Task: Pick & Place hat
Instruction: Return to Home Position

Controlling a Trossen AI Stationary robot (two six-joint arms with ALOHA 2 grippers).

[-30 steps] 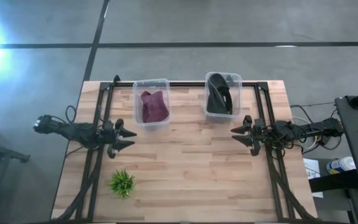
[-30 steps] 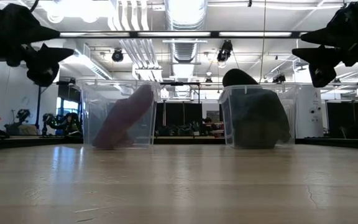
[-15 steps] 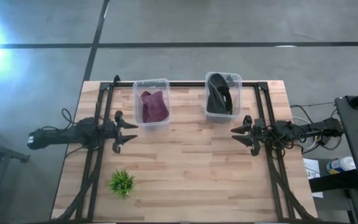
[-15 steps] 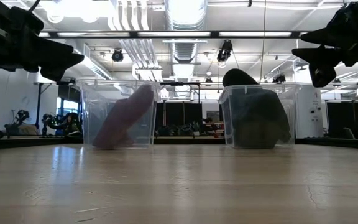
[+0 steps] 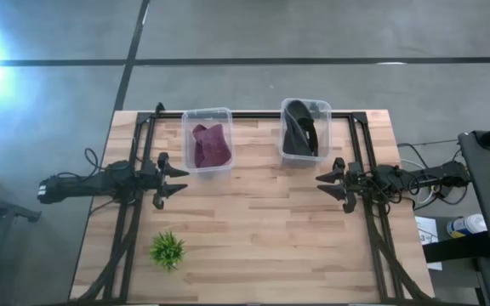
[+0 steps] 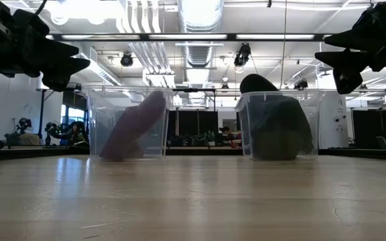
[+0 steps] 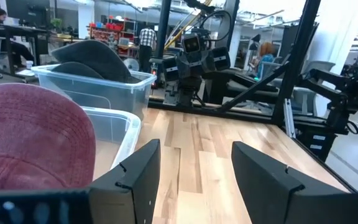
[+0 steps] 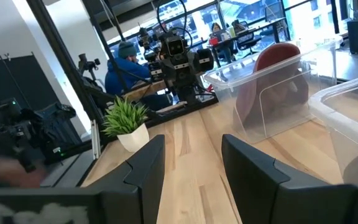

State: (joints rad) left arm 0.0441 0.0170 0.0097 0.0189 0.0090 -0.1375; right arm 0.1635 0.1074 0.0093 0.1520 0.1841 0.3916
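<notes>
A maroon hat [image 5: 211,144] leans inside the left clear bin [image 5: 207,113]; the left wrist view shows the maroon hat [image 7: 33,146] close by, the low view shows it [image 6: 134,126] slanted against the bin wall. A black hat [image 5: 300,129] sits in the right clear bin [image 5: 305,104], its brim [image 6: 259,83] rising above the rim. My left gripper [image 5: 180,182] hovers open above the table, just near and left of the maroon hat's bin. My right gripper [image 5: 323,184] hovers open near the right edge, below the black hat's bin.
A small green potted plant [image 5: 168,249] stands near the table's near-left corner, also seen as the plant [image 8: 126,121] in the right wrist view. Dark frame rails [image 5: 135,170] run along both sides. Bare wood [image 5: 253,229] lies between the arms. People sit in the room beyond.
My left arm swung so the gripper moved toward the table's far edge, closer to the maroon hat's bin, and its arm now lies level across the left edge. My right arm kept still. The hats and bins have not moved.
</notes>
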